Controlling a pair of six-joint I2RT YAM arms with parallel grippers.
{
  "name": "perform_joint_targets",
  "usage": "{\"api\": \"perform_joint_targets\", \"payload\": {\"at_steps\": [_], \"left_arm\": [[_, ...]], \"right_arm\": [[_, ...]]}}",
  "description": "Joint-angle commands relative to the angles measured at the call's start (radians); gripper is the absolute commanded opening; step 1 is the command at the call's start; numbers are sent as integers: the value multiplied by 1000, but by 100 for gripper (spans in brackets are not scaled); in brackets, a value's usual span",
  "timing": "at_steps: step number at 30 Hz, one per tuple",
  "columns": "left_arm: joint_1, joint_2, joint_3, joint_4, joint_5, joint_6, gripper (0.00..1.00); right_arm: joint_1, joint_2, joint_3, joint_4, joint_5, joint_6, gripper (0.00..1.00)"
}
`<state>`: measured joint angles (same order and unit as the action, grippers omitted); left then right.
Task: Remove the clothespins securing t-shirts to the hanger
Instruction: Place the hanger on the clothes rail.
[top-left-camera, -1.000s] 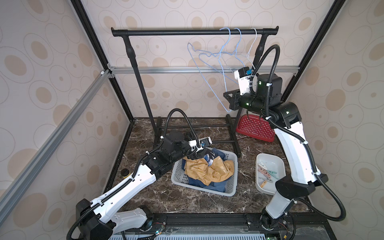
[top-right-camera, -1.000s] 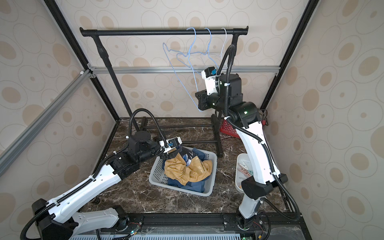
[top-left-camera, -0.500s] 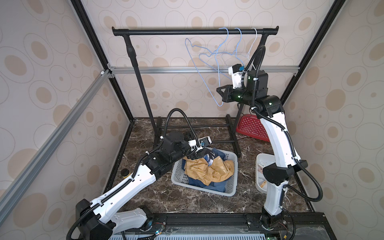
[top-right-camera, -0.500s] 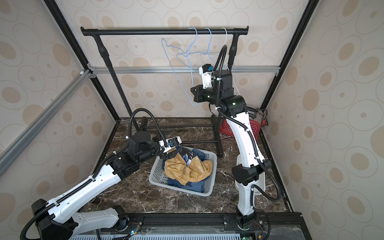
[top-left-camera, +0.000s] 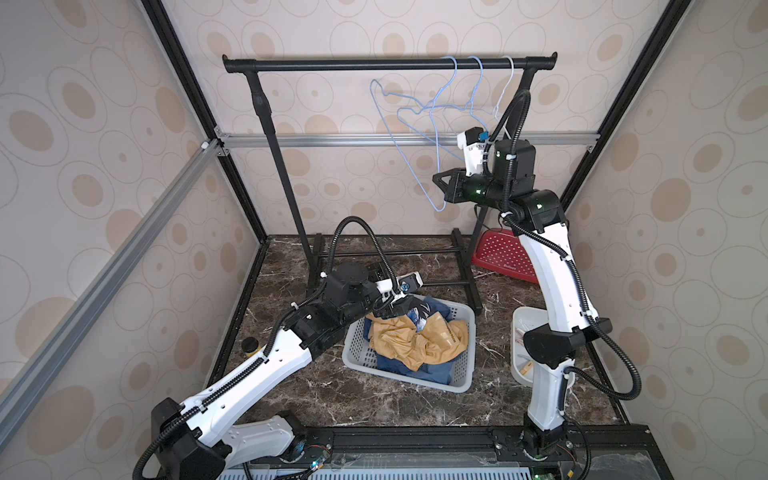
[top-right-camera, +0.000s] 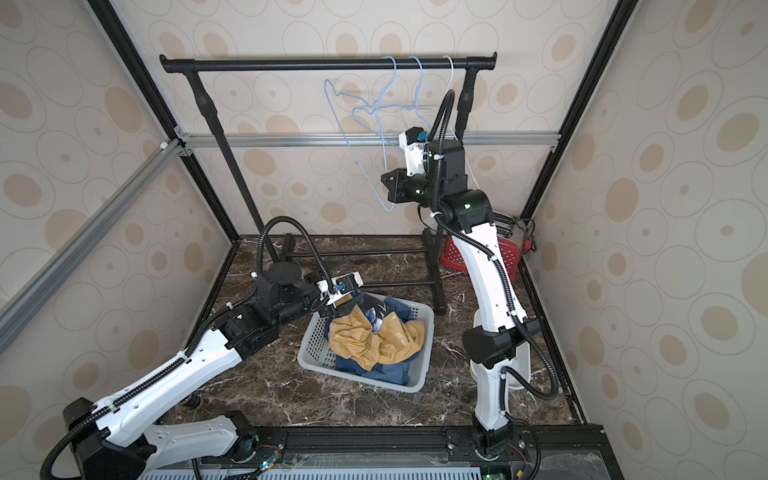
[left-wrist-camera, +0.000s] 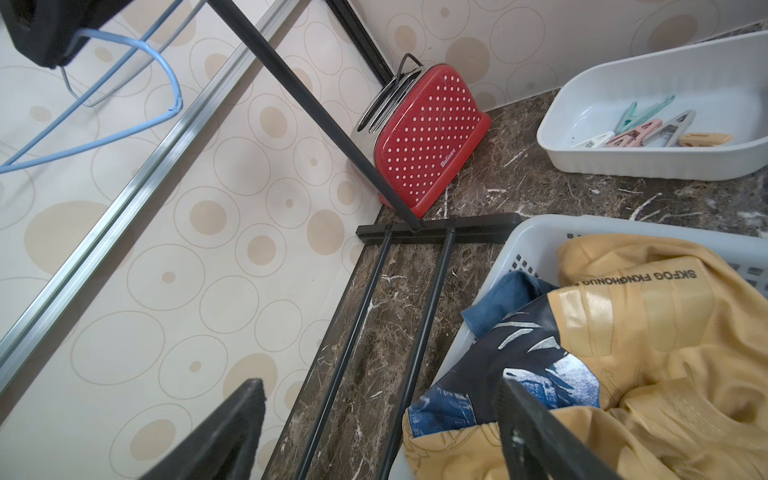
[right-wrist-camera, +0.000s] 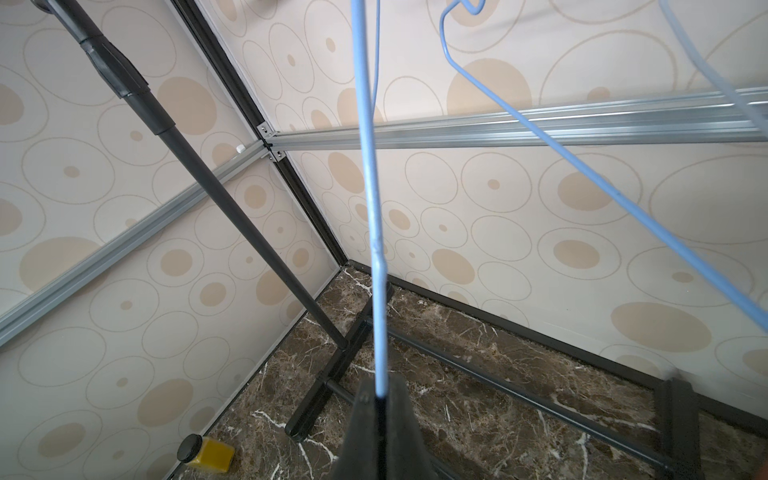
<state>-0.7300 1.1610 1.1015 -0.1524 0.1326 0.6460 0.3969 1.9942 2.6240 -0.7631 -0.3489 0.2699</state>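
Observation:
Three bare wire hangers hang on the black rail (top-left-camera: 374, 64). My right gripper (top-left-camera: 436, 183) (right-wrist-camera: 381, 392) is raised beside them, shut on the lower wire of a blue hanger (right-wrist-camera: 370, 187). The t-shirts lie crumpled in the grey basket (top-left-camera: 361, 345): a mustard one (top-left-camera: 419, 340) (left-wrist-camera: 665, 332) on top of blue ones (left-wrist-camera: 532, 353). My left gripper (top-left-camera: 401, 309) (left-wrist-camera: 380, 386) hovers open over the basket's far corner with nothing between its fingers. Several clothespins (left-wrist-camera: 636, 133) lie loose in a white tray (left-wrist-camera: 623, 166). No clothespin shows on any hanger.
A red dotted toaster (top-left-camera: 503, 253) stands in the back right corner behind the rack's foot. The rack's base bars (left-wrist-camera: 415, 332) run along the marble floor behind the basket. A yellow bottle with a black cap (right-wrist-camera: 203, 453) stands by the left wall.
My right gripper has shifted left with the blue hanger's wire in it, and that arm's elbow has swung. The left arm has not moved.

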Motion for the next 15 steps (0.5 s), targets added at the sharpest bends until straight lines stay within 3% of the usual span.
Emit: {"api": "perform_joint_targets", "payload": {"at_steps": [1, 3, 7, 15], "left_arm": [[5, -9, 14, -12, -4, -17, 88], [5, -7, 12, -12, -4, -16, 88], [6, -7, 11, -12, -10, -16, 88], [12, 5, 11, -10, -24, -46, 88]], "right_arm": [[-6, -8, 10, -5, -28, -15, 27], [-5, -20, 5, -12, -26, -30, 39], [-5, -61, -34, -35, -18, -65, 52], [-5, -233, -256, -27, 29, -133, 60]]}}
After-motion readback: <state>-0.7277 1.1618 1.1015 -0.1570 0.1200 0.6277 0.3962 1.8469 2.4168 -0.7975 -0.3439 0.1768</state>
